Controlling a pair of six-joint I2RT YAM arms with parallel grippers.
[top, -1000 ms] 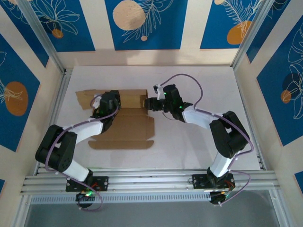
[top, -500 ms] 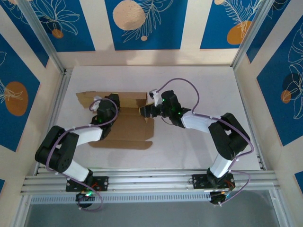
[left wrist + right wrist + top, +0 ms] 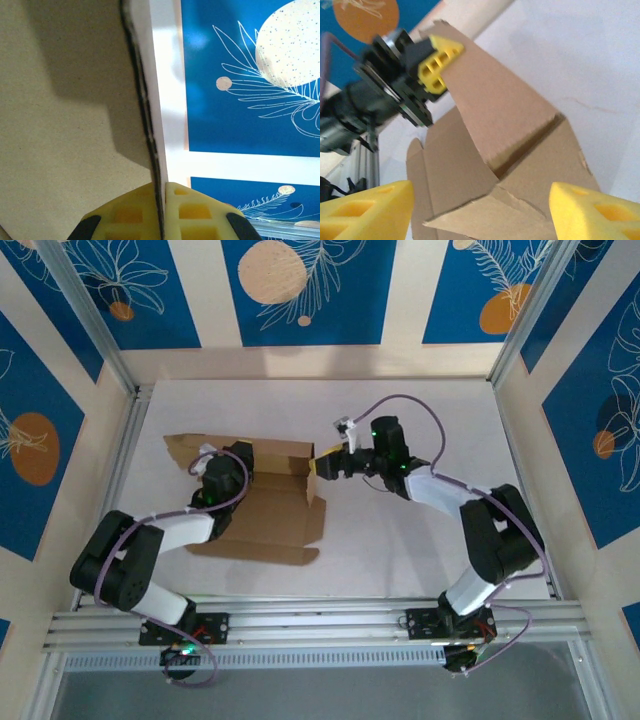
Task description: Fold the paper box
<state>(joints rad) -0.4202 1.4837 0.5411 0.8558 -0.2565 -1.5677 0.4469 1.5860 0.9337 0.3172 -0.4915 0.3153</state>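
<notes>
The paper box [image 3: 275,515] is a brown cardboard piece lying left of the table's middle, with its back wall [image 3: 270,450] raised. My left gripper [image 3: 213,462] is shut on that wall's top edge. In the left wrist view the yellow fingertips [image 3: 130,212] of the left gripper [image 3: 164,200] pinch the thin edge, with the cardboard panel [image 3: 55,125] to the left. My right gripper [image 3: 323,464] stands open just off the box's right end, touching nothing. In the right wrist view the right gripper [image 3: 480,205] frames the folded corner [image 3: 520,160], and the left gripper's fingers [image 3: 439,62] show beyond.
The white tabletop [image 3: 420,530] stretches to the right of and behind the box. Aluminium frame rails [image 3: 120,460] run along the left side and the near edge. Blue patterned walls [image 3: 300,290] close in the back and sides.
My right gripper has opened, let go of the box's right end flap and drawn back to the right. My left gripper has stayed shut on the back wall.
</notes>
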